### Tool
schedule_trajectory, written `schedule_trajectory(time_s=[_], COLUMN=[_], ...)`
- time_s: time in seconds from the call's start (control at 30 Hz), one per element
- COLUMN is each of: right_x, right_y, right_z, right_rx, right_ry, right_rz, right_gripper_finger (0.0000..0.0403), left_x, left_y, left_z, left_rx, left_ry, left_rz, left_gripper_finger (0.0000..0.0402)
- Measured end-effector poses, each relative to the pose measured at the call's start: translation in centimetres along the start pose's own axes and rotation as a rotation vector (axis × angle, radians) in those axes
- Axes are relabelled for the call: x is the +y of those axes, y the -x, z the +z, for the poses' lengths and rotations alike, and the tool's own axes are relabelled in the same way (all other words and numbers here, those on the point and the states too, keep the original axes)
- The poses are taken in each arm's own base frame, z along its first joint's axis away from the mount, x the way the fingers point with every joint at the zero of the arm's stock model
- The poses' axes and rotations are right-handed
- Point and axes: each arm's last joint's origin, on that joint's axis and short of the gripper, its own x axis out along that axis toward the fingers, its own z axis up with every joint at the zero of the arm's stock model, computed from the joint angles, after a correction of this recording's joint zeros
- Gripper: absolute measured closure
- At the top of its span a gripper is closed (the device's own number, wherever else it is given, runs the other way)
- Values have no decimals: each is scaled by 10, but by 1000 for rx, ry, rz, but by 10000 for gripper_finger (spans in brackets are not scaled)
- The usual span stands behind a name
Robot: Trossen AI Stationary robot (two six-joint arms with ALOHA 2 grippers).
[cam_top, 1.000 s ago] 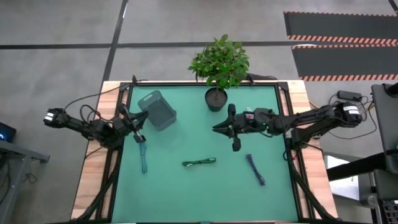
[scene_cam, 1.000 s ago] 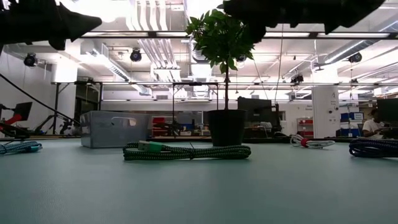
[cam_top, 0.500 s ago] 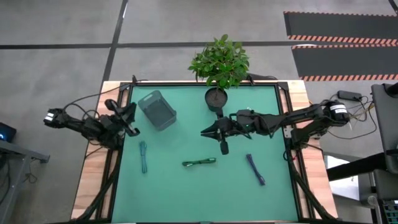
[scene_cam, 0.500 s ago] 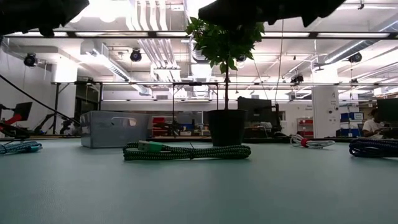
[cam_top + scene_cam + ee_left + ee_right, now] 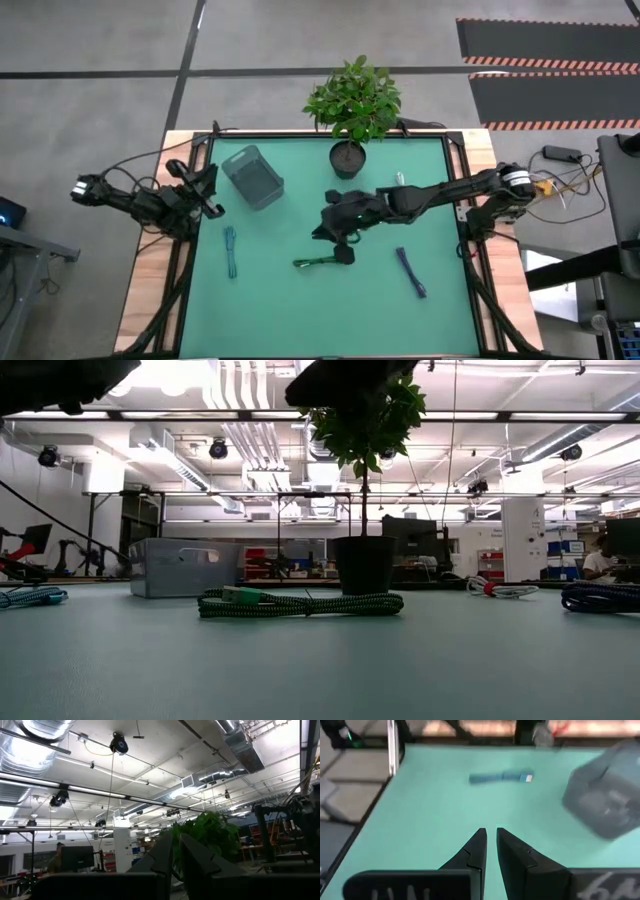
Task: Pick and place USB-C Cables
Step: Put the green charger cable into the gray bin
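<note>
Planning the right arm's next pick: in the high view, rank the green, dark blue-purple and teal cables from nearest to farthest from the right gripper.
From the right gripper:
1. Green cable, just below it, mid-table.
2. Dark blue-purple cable, toward the table's right.
3. Teal cable, far left.

Matt green table mat (image 5: 300,310), braided green cable (image 5: 300,603), grey plastic basket (image 5: 253,177)

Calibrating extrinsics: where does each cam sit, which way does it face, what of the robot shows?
High: overhead, straight down on the table; both arms, right gripper above the green cable.
Low: table height, level across the mat; arm undersides along the top.
Left wrist: raised, facing the plant and ceiling; own shut fingers.
Right wrist: angled down at the teal cable and basket; own shut fingers.
Shared: plant, basket, green cable in high and low.
</note>
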Motion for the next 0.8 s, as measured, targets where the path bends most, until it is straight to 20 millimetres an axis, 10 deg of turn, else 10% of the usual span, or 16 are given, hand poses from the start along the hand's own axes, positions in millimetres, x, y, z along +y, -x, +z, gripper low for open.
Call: schedule_trajectory(time_s=[0.8], right_x=[3], right_y=[-68], right_z=[-40], right_rx=[663], right_ry=[-94], right_rz=[-32], right_gripper_finger=[369], left_x=[0], left_y=[0], left_z=[1], left_rx=[-3], left_ry=[1], left_rz=[2], left_gripper_finger=[382])
